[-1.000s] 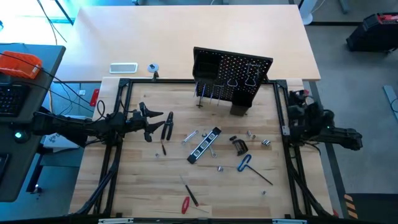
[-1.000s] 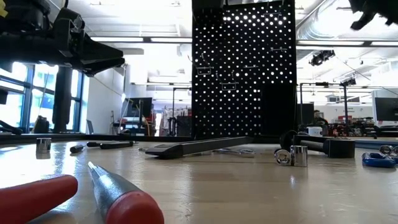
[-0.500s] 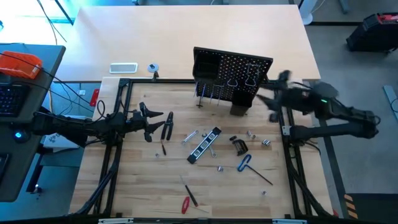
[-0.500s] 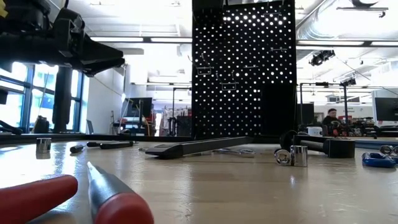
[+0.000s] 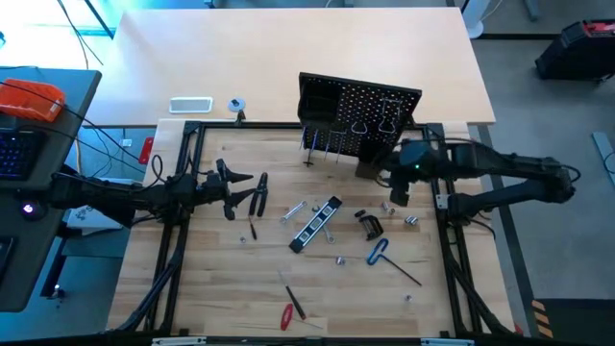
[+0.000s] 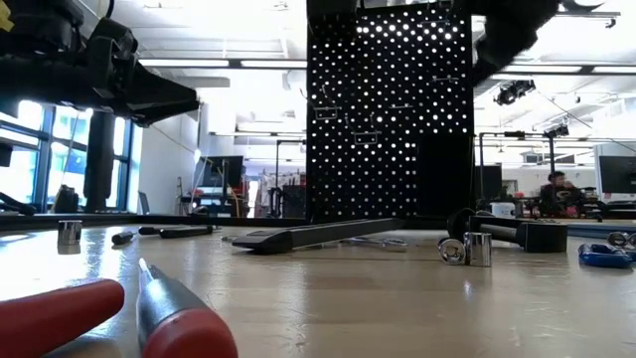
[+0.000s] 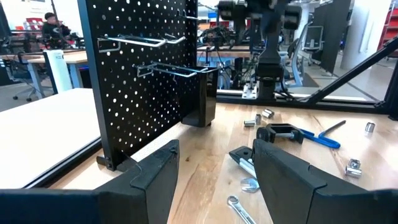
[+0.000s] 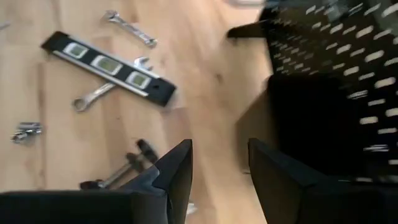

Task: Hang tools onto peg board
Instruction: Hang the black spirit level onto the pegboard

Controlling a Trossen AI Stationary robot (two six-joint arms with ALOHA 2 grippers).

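Right gripper (image 5: 396,197) hung empty, jaws parted, beside the peg board (image 5: 360,111); bar level (image 5: 317,224) lay diagonal off to its left, closer to it than left gripper (image 5: 233,192), also parted

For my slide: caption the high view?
Right claw hovers beside black perforated peg board; tools scattered on wooden table.

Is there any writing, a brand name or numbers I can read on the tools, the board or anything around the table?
No text can be read in any view.
Bar level: shows only vials, no legible marks.
White flat item on the far table: any print is too small to read.
Orange device at the left edge: no legible label.
Peg board: only holes and hooks, no writing.
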